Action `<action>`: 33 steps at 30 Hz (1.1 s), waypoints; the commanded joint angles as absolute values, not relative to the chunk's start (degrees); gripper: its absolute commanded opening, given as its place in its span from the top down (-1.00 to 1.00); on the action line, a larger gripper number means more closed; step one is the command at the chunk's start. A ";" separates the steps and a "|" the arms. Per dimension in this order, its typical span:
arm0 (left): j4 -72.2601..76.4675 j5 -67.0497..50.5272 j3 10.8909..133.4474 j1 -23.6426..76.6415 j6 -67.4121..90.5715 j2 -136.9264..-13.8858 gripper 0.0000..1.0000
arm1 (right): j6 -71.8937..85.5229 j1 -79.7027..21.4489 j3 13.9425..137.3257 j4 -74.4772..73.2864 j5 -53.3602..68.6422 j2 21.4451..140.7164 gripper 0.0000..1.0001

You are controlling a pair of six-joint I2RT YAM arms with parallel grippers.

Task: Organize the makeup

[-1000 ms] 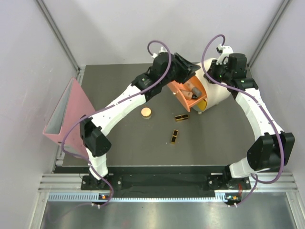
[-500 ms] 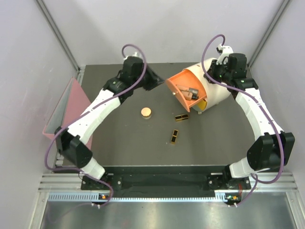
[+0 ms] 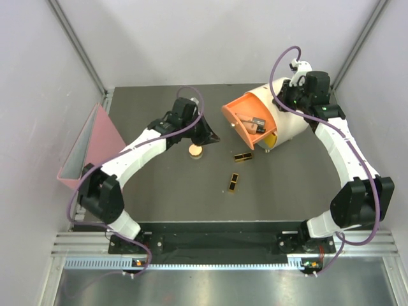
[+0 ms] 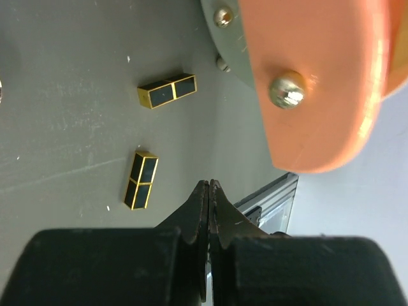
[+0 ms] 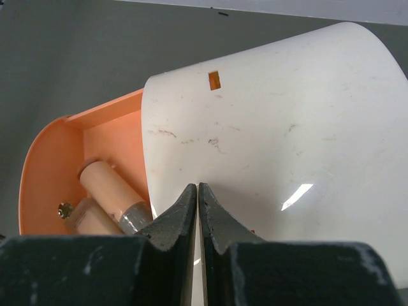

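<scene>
Left wrist: closed left gripper [image 4: 209,191] near two glossy black-and-gold rectangular cases [image 4: 167,90] [image 4: 141,180] on scuffed matte desk [image 4: 64,127], right gripper [image 5: 197,194] likewise shut

Right wrist view: two peach tubes [image 5: 105,185] lie in the orange drawer [image 5: 48,159], left of the right fingers [image 5: 177,220]. Those fingers and the cream box [image 5: 274,127] partly hide the tubes' dark ends. The right edge crops the box. Left wrist view: the drawer front [image 4: 319,95], above the left fingers [image 4: 199,213], runs off the top edge.

Left arm [image 3: 137,150] stretched forward, left fingers [image 4: 199,217] pressed together; right arm [image 3: 341,143] elbow-bent, right fingers [image 5: 183,213] likewise pressed together
</scene>
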State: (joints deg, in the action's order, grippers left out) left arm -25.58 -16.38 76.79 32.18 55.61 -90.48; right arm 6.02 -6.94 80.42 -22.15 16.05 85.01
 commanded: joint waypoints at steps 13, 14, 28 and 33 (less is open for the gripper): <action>-16.52 -21.53 89.12 33.13 57.22 -103.97 1.00 | 4.75 -6.15 78.13 -37.00 13.27 88.33 0.89; -16.35 -21.62 89.64 33.31 57.22 -104.24 1.00 | 4.83 -6.15 78.05 -37.09 13.18 88.42 0.89; -15.12 -22.24 99.40 35.86 58.80 -111.35 1.00 | 5.98 -6.15 77.87 -37.00 13.01 88.24 0.89; -14.68 -22.94 104.93 35.95 59.94 -114.43 1.00 | 6.15 -6.15 76.99 -36.56 12.75 87.89 0.89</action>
